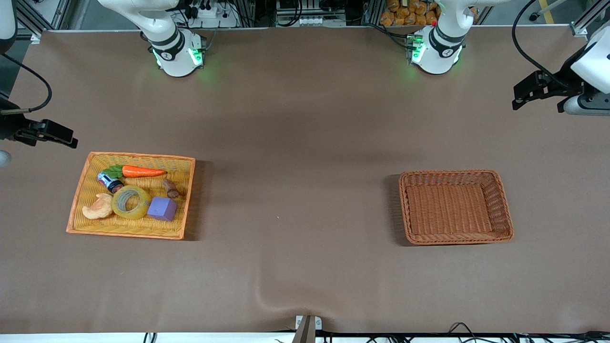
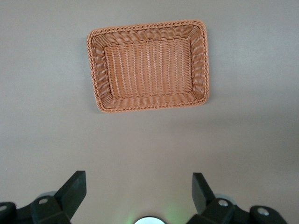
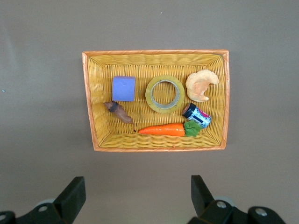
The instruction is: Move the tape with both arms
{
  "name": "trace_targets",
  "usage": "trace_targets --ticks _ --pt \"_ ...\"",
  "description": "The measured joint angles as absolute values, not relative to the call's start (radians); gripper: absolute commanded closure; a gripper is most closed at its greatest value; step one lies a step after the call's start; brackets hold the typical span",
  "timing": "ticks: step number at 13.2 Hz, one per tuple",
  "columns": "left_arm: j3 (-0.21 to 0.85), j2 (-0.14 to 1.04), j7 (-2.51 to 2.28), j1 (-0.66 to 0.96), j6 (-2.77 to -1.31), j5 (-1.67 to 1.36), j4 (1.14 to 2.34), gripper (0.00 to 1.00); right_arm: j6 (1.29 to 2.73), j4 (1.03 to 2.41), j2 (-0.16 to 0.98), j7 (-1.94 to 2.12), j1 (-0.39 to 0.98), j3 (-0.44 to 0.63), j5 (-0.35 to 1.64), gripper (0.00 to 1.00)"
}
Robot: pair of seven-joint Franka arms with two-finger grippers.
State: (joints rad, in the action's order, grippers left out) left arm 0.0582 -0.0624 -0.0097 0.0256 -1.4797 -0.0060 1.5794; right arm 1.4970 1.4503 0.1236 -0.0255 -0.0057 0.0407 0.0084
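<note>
The tape [image 1: 116,204], a yellowish translucent ring, lies flat in a yellow wicker tray [image 1: 138,155] toward the right arm's end of the table. In the right wrist view the tape [image 3: 148,94] lies between a purple cube and a croissant. My right gripper [image 1: 66,138] is open and empty, up in the air beside the tray's edge; its fingers [image 3: 72,196] frame bare table. My left gripper [image 1: 524,95] is open and empty, up over the table's left-arm end. Its own view [image 2: 138,184] shows bare table between the fingers.
The yellow tray also holds a carrot [image 1: 143,171], a purple cube [image 1: 162,208], a croissant [image 1: 97,208], a small can [image 1: 109,182] and a brown piece [image 1: 170,189]. A brown wicker basket [image 1: 455,174] with nothing in it sits toward the left arm's end; it also shows in the left wrist view [image 2: 149,25].
</note>
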Motion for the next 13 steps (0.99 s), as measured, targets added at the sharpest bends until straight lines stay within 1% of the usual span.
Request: trace_targets --ticks 13 --pt "0.064 -0.062 -0.010 0.028 -1.500 -0.006 1.592 0.00 1.497 1.451 0.124 -0.027 -0.004 0.037 0.018 0.00"
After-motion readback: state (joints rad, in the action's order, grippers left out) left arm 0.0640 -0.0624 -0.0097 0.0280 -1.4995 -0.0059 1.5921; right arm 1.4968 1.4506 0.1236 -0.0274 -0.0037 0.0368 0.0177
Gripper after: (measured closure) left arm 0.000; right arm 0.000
